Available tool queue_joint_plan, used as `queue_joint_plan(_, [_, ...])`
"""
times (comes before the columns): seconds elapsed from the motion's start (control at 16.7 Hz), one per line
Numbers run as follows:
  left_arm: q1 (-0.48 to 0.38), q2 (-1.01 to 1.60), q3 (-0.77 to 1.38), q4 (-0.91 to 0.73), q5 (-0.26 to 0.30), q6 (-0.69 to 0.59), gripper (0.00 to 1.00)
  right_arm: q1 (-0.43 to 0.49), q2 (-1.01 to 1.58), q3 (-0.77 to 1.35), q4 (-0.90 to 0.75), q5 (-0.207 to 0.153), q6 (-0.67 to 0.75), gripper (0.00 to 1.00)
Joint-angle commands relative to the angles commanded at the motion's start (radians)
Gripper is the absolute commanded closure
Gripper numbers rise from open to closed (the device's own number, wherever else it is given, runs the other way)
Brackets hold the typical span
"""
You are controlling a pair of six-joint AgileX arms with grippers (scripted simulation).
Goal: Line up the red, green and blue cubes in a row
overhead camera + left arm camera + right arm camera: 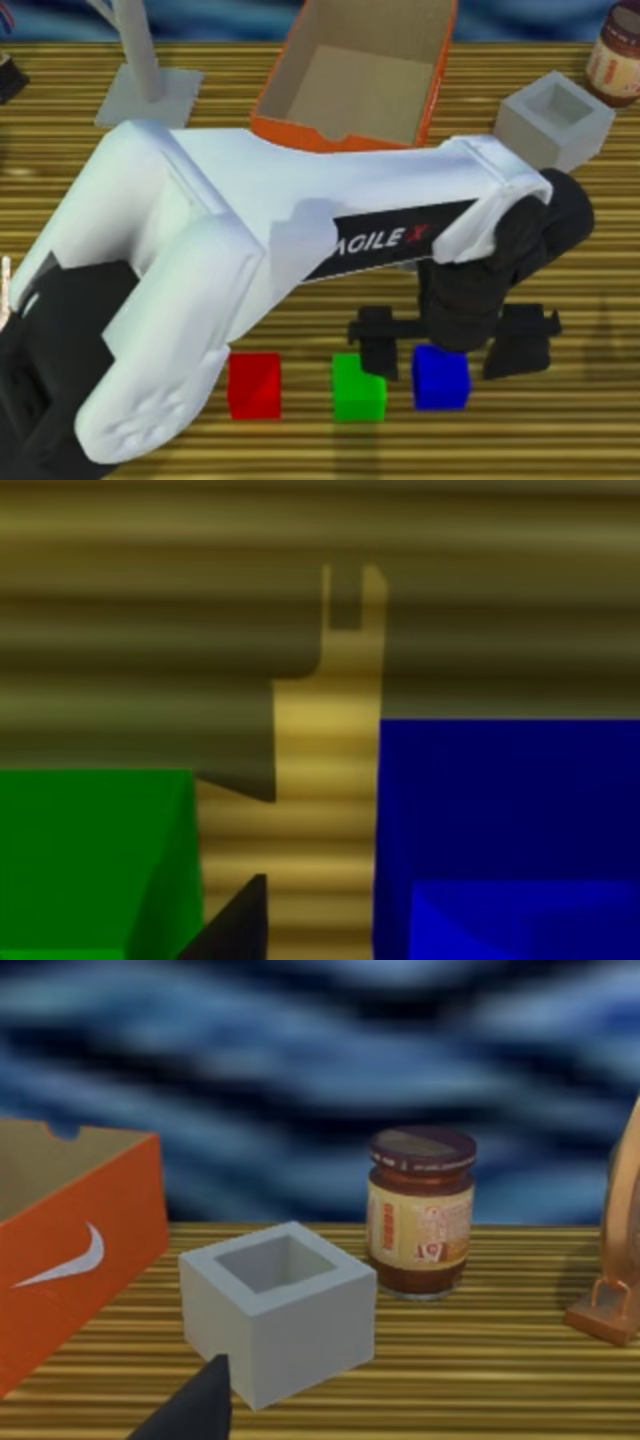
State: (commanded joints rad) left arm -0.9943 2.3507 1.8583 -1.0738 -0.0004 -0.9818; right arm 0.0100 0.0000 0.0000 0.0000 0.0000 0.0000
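The red cube (254,385), green cube (359,387) and blue cube (441,377) stand side by side near the table's front edge, with small gaps between them. The blue one sits slightly farther back than the other two. My left arm reaches across from the left, and its gripper (450,342) hangs open over the blue cube with one finger on each side, apart from it. The left wrist view shows the green cube (90,860), the blue cube (510,820) and one dark fingertip (235,925) over the gap between them. My right arm is outside the top view.
An open orange box (437,90) stands at the back centre. A hollow grey box (520,125) and a brown jar (615,55) are at the back right, and a white stand (148,90) at the back left. The right wrist view faces the grey box (290,1330) and jar (420,1210).
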Motion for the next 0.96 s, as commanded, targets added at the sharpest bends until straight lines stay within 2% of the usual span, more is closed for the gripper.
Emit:
queue_joint_plan(0.48, [0.001,-0.001,0.018,-0.017,0.000,-0.001,0.00,0.000,0.000,0.000,0.000,0.000,0.000,0.00])
queue_joint_plan(0.78, [0.015,-0.029,0.160,-0.200,0.000,-0.005,0.00,0.000,0.000,0.000,0.000,0.000,0.000,0.00])
queue_joint_plan(0.96, [0.019,-0.044,0.204,-0.248,0.000,-0.003,0.00,0.000,0.000,0.000,0.000,0.000,0.000,0.00])
